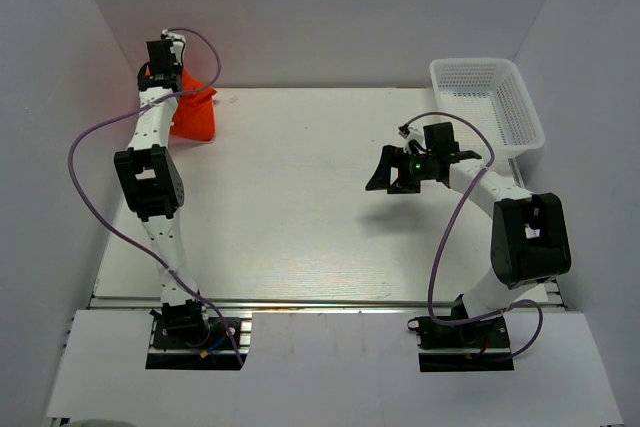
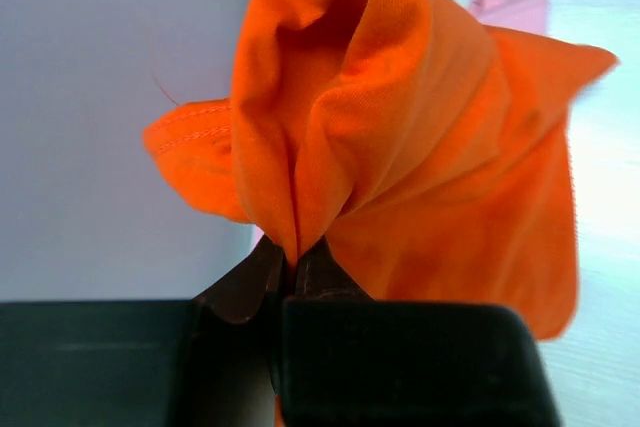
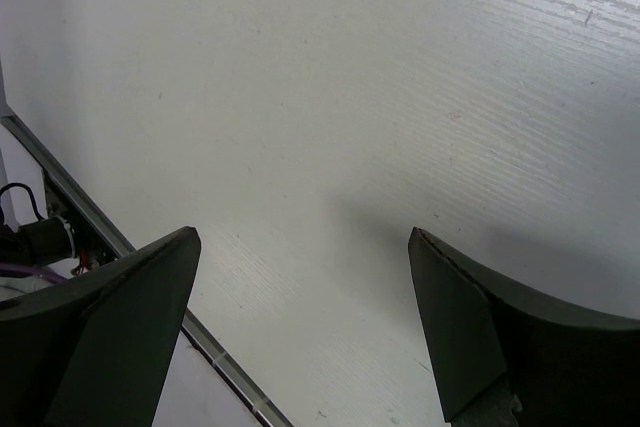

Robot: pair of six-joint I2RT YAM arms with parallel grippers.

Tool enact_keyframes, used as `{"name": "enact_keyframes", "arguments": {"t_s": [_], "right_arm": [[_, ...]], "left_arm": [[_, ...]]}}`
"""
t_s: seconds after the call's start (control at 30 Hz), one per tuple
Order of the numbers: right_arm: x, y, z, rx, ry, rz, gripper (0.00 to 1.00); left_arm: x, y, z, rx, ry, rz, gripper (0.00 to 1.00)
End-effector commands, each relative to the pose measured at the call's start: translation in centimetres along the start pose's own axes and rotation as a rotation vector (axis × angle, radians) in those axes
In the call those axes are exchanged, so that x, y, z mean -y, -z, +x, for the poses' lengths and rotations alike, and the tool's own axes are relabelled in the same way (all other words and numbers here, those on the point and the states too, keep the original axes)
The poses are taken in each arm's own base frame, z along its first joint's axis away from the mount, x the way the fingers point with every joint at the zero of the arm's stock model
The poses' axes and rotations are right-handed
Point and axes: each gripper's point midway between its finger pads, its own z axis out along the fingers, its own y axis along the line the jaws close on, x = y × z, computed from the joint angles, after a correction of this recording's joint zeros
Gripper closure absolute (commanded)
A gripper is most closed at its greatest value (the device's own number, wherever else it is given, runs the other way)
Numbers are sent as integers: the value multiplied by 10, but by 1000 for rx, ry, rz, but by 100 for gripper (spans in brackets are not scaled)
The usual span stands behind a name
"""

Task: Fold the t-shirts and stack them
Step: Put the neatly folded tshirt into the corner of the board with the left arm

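Observation:
The orange-red t-shirt (image 1: 194,113) hangs bunched at the table's far left corner, lifted by my left gripper (image 1: 165,67). In the left wrist view the left gripper (image 2: 293,259) is shut on a pinched fold of the orange-red t-shirt (image 2: 420,157), which drapes away from the jaws. A sliver of the pale pink t-shirt (image 2: 512,7) shows behind the orange cloth; only a thin edge of it shows in the top view. My right gripper (image 1: 385,175) hovers over the bare table at mid right, open and empty, and it also shows in the right wrist view (image 3: 305,237).
A white mesh basket (image 1: 487,102) stands at the far right corner. The white table (image 1: 290,207) spans the middle. White walls close in the left, back and right. A metal rail (image 3: 110,237) runs along the table's near edge.

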Motion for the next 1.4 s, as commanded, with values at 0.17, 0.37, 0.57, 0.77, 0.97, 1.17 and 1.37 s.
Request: {"name": "enact_keyframes", "arguments": {"t_s": [0.17,0.37,0.57,0.77,0.97,1.17,1.37], "right_arm": [[-8,6,-19,41,19,-7,10],[-7,5,-18,36,9,-4,10],[-9,7,-18,41,12,-8,10],[-15,9,-19,67,29,-33,10],[-22,20,-14,136,51,-42,10],[-25,30,1,181,67,-55,10],[-7,47,28,247,59,62,10]], "left_arm": [[-48,13,-38,90,72,-143,43],[-56,8,-32,65,86,-211,0],[-49,12,-31,62,77,-191,0],[-14,35,-37,78,119,-10,0],[47,86,-38,79,259,291,0],[139,180,-25,153,315,480,0],[225,256,45,89,248,542,0]]}}
